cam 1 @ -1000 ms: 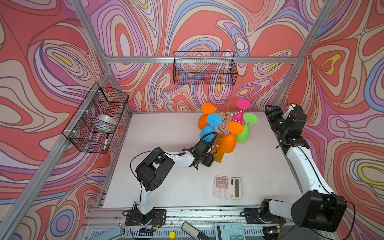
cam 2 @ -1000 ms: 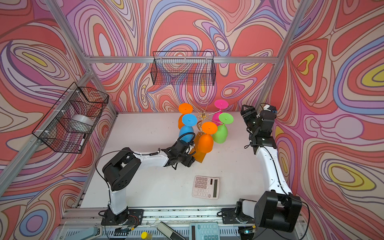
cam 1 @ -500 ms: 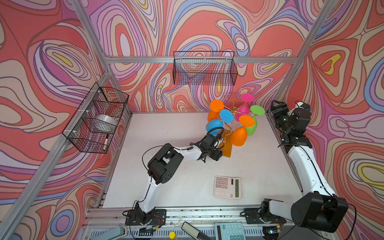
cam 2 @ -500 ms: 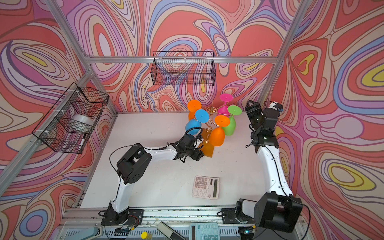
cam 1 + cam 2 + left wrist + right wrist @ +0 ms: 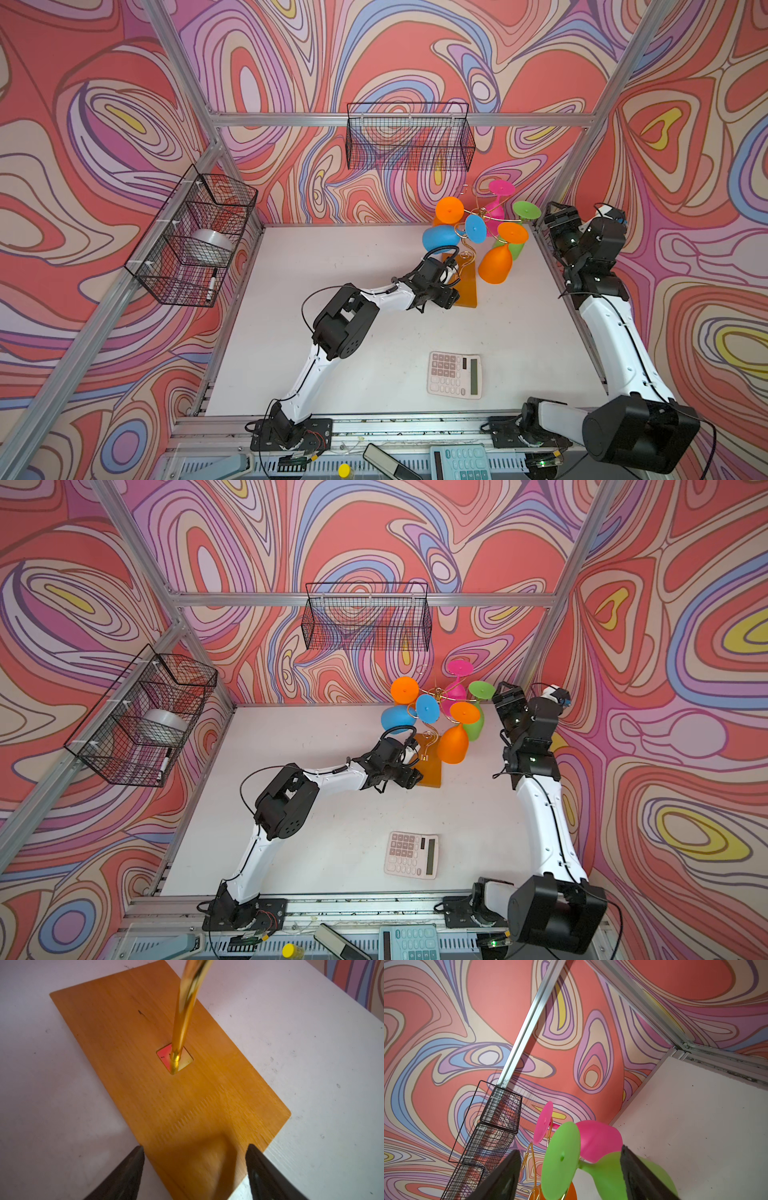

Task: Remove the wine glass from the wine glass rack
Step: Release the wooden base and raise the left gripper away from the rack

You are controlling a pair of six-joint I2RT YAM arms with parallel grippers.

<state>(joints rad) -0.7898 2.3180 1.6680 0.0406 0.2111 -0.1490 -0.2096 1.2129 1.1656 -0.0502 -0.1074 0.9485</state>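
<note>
left hand (image 5: 194,1147): wide, over rack (image 5: 128,1032) | right hand (image 5: 570,1148): wide, near green glass (image 5: 560,1159)

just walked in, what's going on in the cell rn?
The left gripper is down at the wine glass rack, its open jaws straddling one end of the amber base. The right gripper is raised beside the green wine glass, jaws open and lined up on its stem, nothing gripped. No glass is off the rack yet.
</note>
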